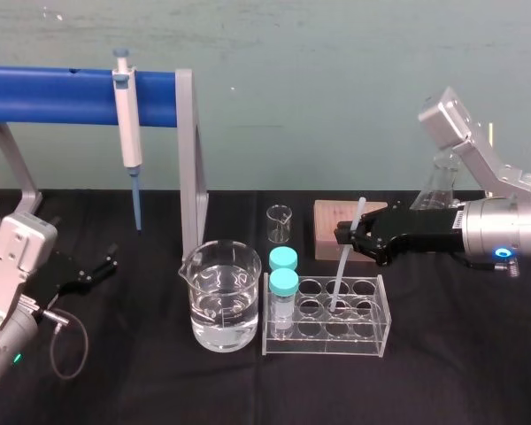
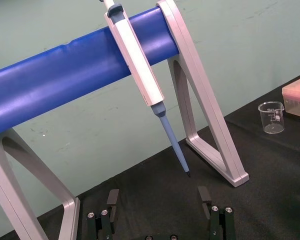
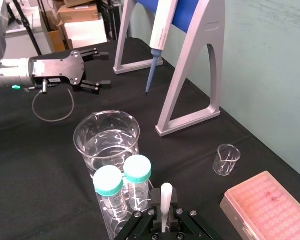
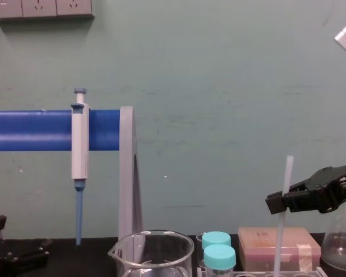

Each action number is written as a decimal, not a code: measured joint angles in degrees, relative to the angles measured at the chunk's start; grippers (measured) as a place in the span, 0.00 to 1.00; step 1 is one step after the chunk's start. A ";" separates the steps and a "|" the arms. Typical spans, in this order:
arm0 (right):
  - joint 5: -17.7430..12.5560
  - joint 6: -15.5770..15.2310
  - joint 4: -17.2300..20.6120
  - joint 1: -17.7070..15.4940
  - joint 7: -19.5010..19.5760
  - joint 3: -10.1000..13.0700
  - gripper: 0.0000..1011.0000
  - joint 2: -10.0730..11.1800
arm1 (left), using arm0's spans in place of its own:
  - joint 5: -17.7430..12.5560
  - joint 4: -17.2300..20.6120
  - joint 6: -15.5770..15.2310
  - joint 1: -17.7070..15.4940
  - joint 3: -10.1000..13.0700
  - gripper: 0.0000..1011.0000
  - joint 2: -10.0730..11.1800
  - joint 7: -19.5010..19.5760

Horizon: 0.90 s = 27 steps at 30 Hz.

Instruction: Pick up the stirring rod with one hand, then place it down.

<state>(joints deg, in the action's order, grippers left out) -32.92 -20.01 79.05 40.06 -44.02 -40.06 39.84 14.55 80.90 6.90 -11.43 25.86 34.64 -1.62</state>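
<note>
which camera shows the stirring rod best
The head view: the stirring rod shows nearly whole, tilted, gripped by the right gripper, lower end in the test tube rack. The chest view cuts off its bottom; the right wrist view sees its top end between the jaws.

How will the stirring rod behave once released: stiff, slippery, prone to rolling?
The stirring rod looks slightly bent where pinched near its top by the right tool, so probably not fully stiff. Thin and round, it would likely roll if laid flat, and looks smooth enough to slip.
</note>
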 joint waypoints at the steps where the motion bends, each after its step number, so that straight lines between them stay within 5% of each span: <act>1: 0.12 0.00 -0.10 0.05 0.00 -0.06 0.07 -0.06 | 0.00 0.00 0.00 0.00 0.00 0.99 0.00 0.00; 27: 2.35 -0.47 -2.92 1.61 -1.07 -0.86 0.07 -1.89 | 0.00 0.00 0.00 0.00 0.00 0.99 0.00 0.00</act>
<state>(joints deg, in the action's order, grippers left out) -30.57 -20.48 76.14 41.67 -45.09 -40.92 37.95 14.55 80.90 6.90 -11.43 25.86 34.65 -1.62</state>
